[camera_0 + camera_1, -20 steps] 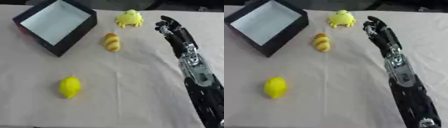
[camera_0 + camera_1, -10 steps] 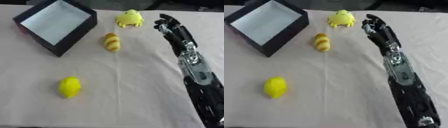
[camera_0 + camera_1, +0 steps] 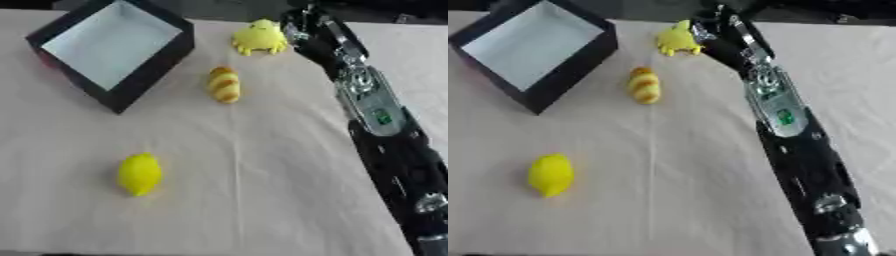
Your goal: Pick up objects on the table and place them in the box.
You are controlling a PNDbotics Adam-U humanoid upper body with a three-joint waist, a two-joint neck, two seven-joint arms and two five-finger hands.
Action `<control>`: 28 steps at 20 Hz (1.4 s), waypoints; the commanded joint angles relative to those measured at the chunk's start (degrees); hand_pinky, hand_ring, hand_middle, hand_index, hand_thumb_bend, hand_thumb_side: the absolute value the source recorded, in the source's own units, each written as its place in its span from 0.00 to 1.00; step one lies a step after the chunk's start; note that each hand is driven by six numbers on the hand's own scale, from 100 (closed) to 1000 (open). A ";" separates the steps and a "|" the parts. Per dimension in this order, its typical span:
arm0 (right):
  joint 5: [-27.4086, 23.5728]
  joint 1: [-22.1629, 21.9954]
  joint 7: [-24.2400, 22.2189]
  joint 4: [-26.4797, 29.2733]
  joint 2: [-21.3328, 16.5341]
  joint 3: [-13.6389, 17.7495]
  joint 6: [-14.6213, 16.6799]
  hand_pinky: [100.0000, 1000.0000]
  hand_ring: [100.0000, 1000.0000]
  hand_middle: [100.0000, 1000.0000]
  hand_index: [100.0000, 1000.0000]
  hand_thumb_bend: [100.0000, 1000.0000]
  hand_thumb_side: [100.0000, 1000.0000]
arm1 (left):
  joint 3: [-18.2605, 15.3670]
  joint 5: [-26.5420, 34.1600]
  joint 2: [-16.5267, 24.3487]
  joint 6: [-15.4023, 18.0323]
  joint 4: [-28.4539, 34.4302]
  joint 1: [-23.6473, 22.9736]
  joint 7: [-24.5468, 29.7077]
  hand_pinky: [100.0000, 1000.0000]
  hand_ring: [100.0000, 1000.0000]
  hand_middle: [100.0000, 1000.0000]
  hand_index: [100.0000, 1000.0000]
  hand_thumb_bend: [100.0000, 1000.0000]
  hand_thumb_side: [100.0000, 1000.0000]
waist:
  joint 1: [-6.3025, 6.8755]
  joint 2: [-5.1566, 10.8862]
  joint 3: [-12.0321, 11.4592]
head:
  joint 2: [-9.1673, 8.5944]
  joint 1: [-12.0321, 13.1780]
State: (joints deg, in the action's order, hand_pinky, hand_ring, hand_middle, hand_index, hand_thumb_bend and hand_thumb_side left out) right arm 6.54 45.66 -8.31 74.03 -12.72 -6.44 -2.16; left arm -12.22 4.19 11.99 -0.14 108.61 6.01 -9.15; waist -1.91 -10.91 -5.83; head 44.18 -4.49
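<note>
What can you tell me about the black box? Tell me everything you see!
The box is square, with black walls and a pale, whitish floor inside. It looks like stiff card. It is open on top with no lid in view, and nothing is in it. It sits turned cornerwise at the far left of the cloth-covered table. No toy and no hand touches it.

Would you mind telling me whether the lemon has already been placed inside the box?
No, the lemon lies on the tablecloth near the front, well apart from the box, whose pale inside shows nothing in it.
</note>
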 commanded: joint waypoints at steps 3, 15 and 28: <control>4.91 7.34 -3.40 -5.02 -2.07 -2.09 -1.77 0.93 0.84 0.81 0.92 0.01 0.31 | 0.08 0.15 0.94 0.04 0.56 -0.08 0.33 0.87 0.74 0.81 0.79 0.05 0.83 | 0.05 1.85 -0.22 | -0.06 -0.46; 34.64 23.95 -11.58 -25.59 -1.12 3.08 5.07 0.94 0.89 0.85 0.93 0.24 0.32 | -0.13 0.03 1.03 0.03 0.49 -0.38 0.16 0.87 0.74 0.81 0.79 0.05 0.83 | 0.10 1.93 0.27 | -0.06 -0.25; 45.67 35.83 -26.17 -39.17 -4.38 4.26 13.54 0.95 0.93 0.88 0.93 0.39 0.41 | -0.14 -0.13 1.49 0.16 0.30 -0.74 0.26 0.87 0.74 0.81 0.79 0.05 0.84 | 0.05 1.80 0.59 | -0.06 -0.33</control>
State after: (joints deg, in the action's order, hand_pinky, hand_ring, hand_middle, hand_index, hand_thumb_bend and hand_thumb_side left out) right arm 51.25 79.69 -33.43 35.51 -15.17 -2.19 10.61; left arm -12.18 4.18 12.08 -0.21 108.45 5.04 -8.95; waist -2.10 -10.39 -5.29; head 44.19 -4.86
